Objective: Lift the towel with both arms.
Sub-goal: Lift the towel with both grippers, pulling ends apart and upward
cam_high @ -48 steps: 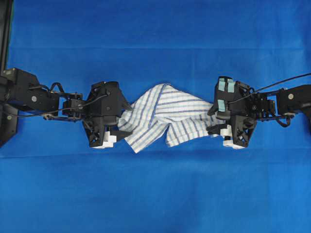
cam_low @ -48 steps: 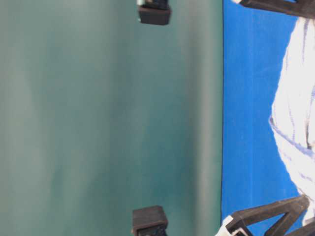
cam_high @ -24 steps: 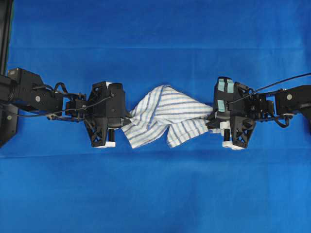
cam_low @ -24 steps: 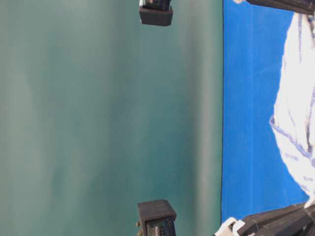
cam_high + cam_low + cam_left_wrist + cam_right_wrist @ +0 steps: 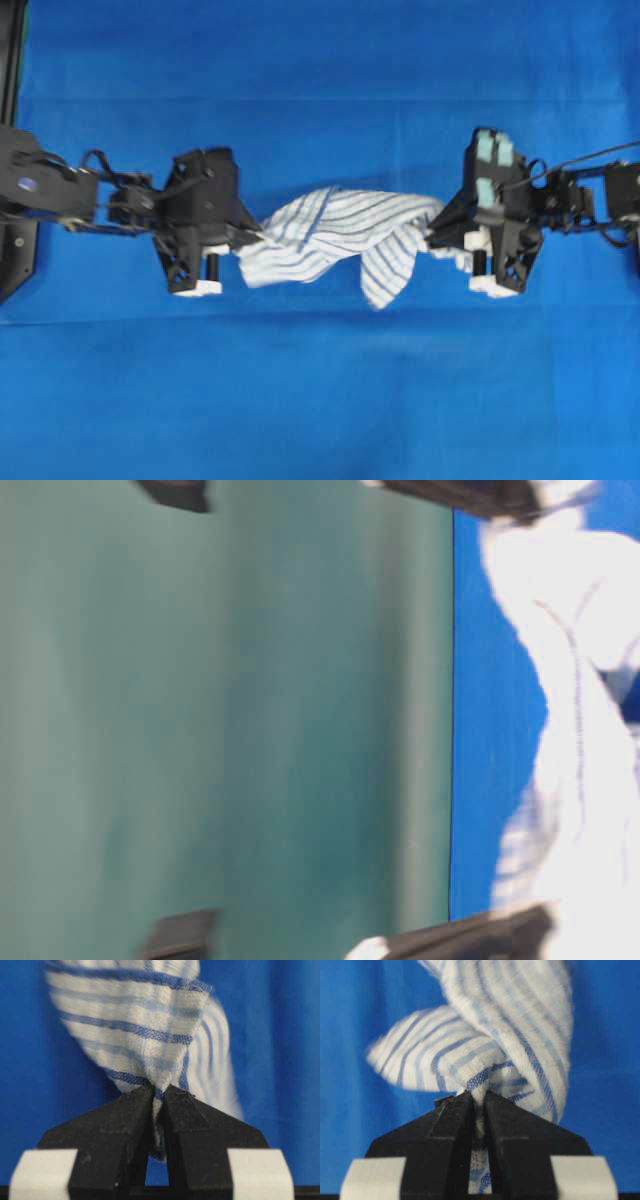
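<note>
The towel [image 5: 335, 240], white with blue stripes, hangs stretched and twisted between my two grippers above the blue tablecloth [image 5: 320, 400]. My left gripper [image 5: 243, 238] is shut on the towel's left end. In the left wrist view the cloth [image 5: 145, 1025] is pinched between the black fingers [image 5: 120, 1125]. My right gripper [image 5: 437, 232] is shut on the towel's right end. The right wrist view shows the bunched towel [image 5: 495, 1045] clamped between the fingers [image 5: 520, 1130]. In the table-level view the towel [image 5: 575, 740] is a blurred white mass off the cloth.
The blue tablecloth covers the whole table in the overhead view. A dark frame [image 5: 12, 60] runs along the far left edge. A plain green wall [image 5: 220, 720] fills most of the table-level view.
Both grippers closed on the towel's ends. They then rose, so the towel left the tablecloth and pulled into a narrower twisted band.
</note>
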`<state>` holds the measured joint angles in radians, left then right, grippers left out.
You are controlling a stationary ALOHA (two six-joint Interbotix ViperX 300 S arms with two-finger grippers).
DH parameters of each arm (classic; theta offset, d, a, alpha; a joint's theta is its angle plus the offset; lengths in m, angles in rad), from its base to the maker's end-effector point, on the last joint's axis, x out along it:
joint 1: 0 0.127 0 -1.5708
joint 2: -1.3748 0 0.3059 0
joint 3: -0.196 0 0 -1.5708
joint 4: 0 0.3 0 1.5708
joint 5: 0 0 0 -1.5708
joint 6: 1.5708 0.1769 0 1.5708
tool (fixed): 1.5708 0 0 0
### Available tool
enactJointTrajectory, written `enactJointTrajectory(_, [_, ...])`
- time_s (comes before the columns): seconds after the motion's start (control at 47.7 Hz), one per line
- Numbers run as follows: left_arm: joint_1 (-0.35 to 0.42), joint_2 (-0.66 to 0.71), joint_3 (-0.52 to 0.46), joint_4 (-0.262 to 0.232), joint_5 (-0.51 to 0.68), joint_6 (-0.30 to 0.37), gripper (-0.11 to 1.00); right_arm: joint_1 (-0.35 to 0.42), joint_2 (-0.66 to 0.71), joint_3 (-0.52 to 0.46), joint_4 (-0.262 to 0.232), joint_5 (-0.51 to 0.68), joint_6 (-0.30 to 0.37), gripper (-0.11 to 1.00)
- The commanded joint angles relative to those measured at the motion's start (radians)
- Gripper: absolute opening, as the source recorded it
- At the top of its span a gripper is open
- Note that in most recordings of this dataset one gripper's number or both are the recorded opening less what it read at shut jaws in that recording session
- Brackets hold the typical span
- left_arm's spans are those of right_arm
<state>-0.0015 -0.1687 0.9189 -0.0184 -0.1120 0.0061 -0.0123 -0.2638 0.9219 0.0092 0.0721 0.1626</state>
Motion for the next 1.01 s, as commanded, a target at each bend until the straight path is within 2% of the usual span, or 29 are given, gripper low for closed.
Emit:
enactJointTrajectory(0.0, [0.006,-0.109,-0.015,-0.002,0.044,0.002,0.03,-0.020,-0.071,-0.043,-0.014,0.051,-0.002,0.09])
enactJointTrajectory(0.21, [0.032,-0.308,-0.023,-0.002,0.118,0.002,0.03,-0.081,-0.173,-0.140,-0.051,0.178,-0.006,0.09])
enactJointTrajectory(0.44, [0.061,-0.451,-0.091,0.000,0.170,0.003,0.03,-0.110,-0.249,-0.261,-0.124,0.287,-0.008,0.09])
enactJointTrajectory(0.733, [0.063,-0.523,-0.224,0.000,0.295,0.037,0.03,-0.112,-0.301,-0.394,-0.175,0.399,-0.009,0.09])
enactJointTrajectory(0.985, [0.061,-0.515,-0.250,-0.002,0.302,0.044,0.03,-0.112,-0.305,-0.423,-0.176,0.419,-0.020,0.09])
